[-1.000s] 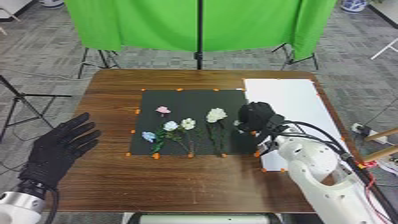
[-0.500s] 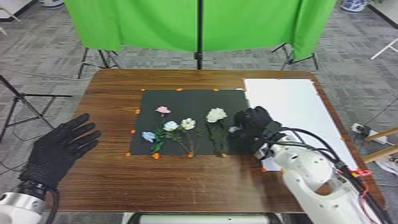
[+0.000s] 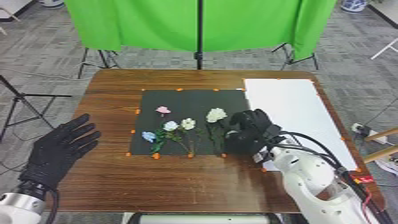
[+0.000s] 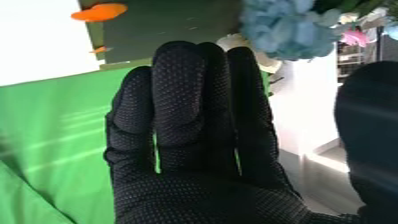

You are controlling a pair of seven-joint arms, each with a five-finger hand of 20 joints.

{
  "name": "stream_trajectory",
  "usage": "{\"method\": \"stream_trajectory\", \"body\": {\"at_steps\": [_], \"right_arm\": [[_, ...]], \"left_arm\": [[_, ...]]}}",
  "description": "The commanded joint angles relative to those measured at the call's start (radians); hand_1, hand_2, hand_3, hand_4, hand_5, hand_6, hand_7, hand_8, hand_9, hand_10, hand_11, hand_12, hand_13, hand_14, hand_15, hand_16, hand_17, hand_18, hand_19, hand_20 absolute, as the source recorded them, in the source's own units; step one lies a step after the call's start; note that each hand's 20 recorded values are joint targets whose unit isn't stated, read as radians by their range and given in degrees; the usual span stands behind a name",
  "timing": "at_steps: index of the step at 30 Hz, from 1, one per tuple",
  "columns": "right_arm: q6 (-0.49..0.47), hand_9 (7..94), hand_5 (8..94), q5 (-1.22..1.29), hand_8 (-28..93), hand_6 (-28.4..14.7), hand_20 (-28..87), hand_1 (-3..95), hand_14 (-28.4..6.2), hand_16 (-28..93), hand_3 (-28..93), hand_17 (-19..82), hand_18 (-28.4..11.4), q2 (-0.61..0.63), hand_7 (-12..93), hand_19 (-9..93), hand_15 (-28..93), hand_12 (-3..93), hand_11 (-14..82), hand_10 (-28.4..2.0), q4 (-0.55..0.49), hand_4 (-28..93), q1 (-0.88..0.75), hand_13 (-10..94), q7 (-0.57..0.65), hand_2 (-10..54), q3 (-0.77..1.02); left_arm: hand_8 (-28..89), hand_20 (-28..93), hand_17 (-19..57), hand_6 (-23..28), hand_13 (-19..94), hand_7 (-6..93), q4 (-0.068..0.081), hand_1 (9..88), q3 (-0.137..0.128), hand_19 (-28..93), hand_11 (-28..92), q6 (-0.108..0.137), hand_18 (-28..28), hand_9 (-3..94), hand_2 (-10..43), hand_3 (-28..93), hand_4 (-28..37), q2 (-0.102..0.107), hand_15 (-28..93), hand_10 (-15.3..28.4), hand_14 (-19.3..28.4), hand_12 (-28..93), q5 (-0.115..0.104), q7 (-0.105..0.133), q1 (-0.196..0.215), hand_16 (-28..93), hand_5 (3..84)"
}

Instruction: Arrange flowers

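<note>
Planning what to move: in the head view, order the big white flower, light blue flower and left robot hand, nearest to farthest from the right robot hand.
1. Big white flower: just left of the right robot hand.
2. Light blue flower: dark mat's left side.
3. Left robot hand: far left.

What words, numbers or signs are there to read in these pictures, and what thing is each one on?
There are none that I can read.
Flowers: no writing that I can see.
Dark mat: no writing that I can see.
White sheet: no writing that I can see.
White right arm: small dark marks, too small to tell if they are letters.
</note>
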Motion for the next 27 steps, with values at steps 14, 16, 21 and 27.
{"method": "stream_trajectory", "body": {"at_steps": [14, 16, 21, 27], "right_arm": [[-0.394, 31.2, 31.6, 1.355, -11, -0.3, 23, 9.6, -10.9, 34, 80, 2, -21.7, -0.242, 11, 41, 5, 20.9, 6.5, -8.5, -0.232, -28, -0.232, 24, 0.137, -6.9, 0.586], [-0.428, 29.2, 29.8, 1.377, -10, -0.8, 21, 8.5, -10.8, 36, 79, 0, -20.6, -0.265, 9, 38, 1, 21.4, 3.2, -8.5, -0.245, -28, -0.263, 22, 0.159, -7.4, 0.619], [-0.476, 24.8, 25.3, 1.416, -8, -2.4, 18, 7.7, -10.6, 38, 77, -4, -19.2, -0.325, 5, 32, -4, 22.3, -0.5, -9.0, -0.25, -28, -0.3, 17, 0.227, -7.8, 0.653], [-0.438, 22.4, 23.3, 1.409, -7, -3.2, 15, 7.4, -9.9, 41, 77, -7, -18.6, -0.4, 5, 31, -8, 23.1, -2.2, -9.0, -0.257, -28, -0.325, 15, 0.199, -7.4, 0.628]], "left_arm": [[-11, 6, -10.9, 0.5, 19, 21.9, -0.015, 25.8, -0.003, 44, 24, 0.04, 21.3, 22.7, 1.1, 71, -24.4, -0.016, 29, 10.7, 13.5, 13, -0.001, 0.055, 0.035, -1, 29.7], [-11, 5, -11.2, -0.1, 18, 21.6, -0.012, 25.7, 0.001, 44, 23, 0.035, 21.3, 21.0, 0.9, 71, -24.6, -0.017, 27, 10.4, 13.2, 13, 0.0, 0.059, 0.031, 0, 27.2], [-12, 4, -13.5, -1.8, 12, 21.9, -0.011, 22.9, 0.005, 41, 18, 0.037, 23.2, 14.2, -4.8, 66, -28.0, -0.017, 16, 8.0, 11.6, 15, -0.001, 0.085, 0.027, 4, 19.8], [-11, 4, -15.5, -1.9, 10, 21.1, -0.012, 22.0, 0.026, 40, 14, 0.064, 23.7, 12.4, -5.8, 65, -28.2, -0.015, 11, 7.4, 11.1, 16, 0.0, 0.113, 0.005, 6, 18.3]]}}
